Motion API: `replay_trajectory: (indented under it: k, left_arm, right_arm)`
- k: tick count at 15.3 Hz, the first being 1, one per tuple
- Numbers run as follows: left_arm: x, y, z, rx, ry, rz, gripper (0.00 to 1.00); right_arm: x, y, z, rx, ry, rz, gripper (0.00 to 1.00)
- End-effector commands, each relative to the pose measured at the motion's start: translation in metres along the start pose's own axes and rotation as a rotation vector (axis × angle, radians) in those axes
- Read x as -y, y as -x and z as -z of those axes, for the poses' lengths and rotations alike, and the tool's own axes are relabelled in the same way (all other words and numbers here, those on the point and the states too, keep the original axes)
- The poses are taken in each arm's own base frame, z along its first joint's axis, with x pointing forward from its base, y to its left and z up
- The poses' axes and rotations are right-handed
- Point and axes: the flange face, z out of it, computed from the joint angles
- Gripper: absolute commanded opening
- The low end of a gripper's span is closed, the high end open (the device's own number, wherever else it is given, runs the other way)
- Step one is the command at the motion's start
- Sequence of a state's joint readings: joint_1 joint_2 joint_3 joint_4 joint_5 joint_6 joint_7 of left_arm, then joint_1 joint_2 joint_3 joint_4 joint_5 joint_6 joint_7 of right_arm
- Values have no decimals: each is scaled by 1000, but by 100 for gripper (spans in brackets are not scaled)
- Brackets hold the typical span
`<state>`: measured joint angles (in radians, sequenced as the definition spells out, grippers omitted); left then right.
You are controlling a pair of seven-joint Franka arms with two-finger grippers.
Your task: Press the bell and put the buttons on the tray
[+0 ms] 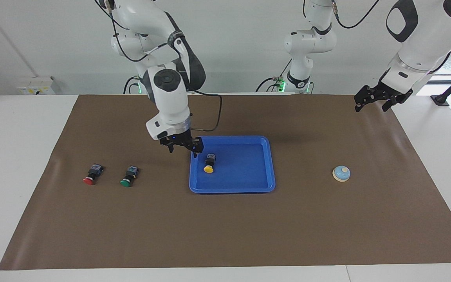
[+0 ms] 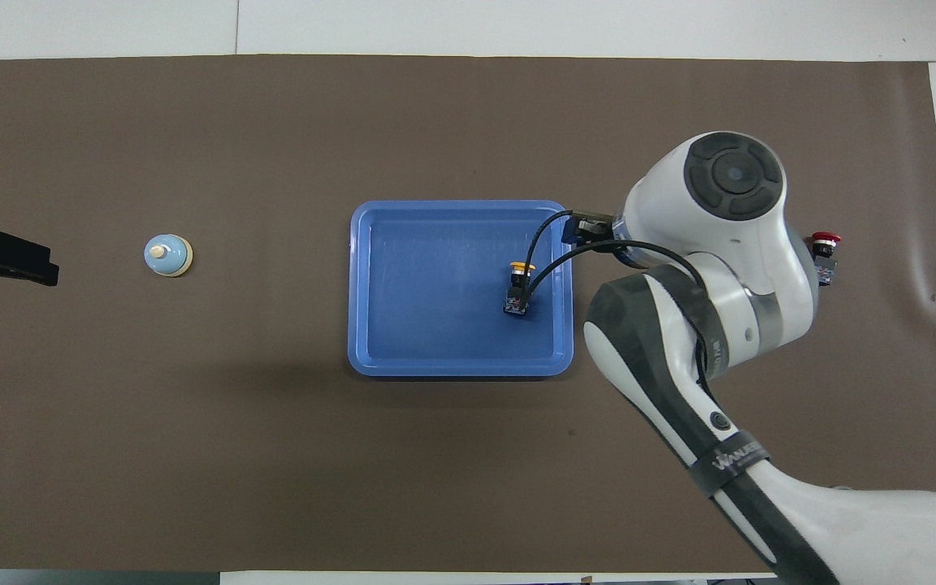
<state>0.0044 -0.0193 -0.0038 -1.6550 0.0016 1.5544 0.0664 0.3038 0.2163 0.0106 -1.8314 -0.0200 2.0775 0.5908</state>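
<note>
My right end effector (image 1: 182, 147) hangs with its fingers apart and empty over the brown mat, just off the rim of the bright blue rectangular plastic tray (image 1: 269, 164) at the right arm's end of it. The yellow-capped push-button switch with a black body (image 1: 209, 163) lies on its side inside the tray, just beside the end effector and clear of it, so I count one button of three as placed. The green-capped switch (image 1: 129, 176) and the red-capped switch (image 1: 92, 174) lie on the brown paper mat (image 1: 225, 235) covering the worktop, toward the right arm's end from the end effector, green the closer of the two; both are left to do. The small light-blue dome bell with a cream rim (image 1: 341, 173) stands on the mat well apart, past the tray toward the left arm's end; whether it has been pressed I cannot tell. My left end effector (image 1: 382, 98) waits, fingers apart, raised over the mat's edge at its own end.
</note>
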Motion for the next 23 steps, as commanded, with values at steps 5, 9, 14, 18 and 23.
replay_trajectory:
  k: [5,9,14,18,23]
  left_arm:
    - [1,2,5,0,16,-4,100]
    - [1,2,5,0,16,-4,100]
    - [1,2,5,0,16,-4,100]
    - [1,2,5,0,16,-4,100]
    - [1,2,5,0,16,-4,100]
  right_arm:
    - [-130,-57,-19,14,16,38,100]
    - [-159,-67,-56,-1,10,-25,100]
    - [-174,-59,-106,-6,6,-42,100]
    - [-176,-47,-126,-7,4,-51,100]
    - [-178,-46,-129,-12,3,-24,22]
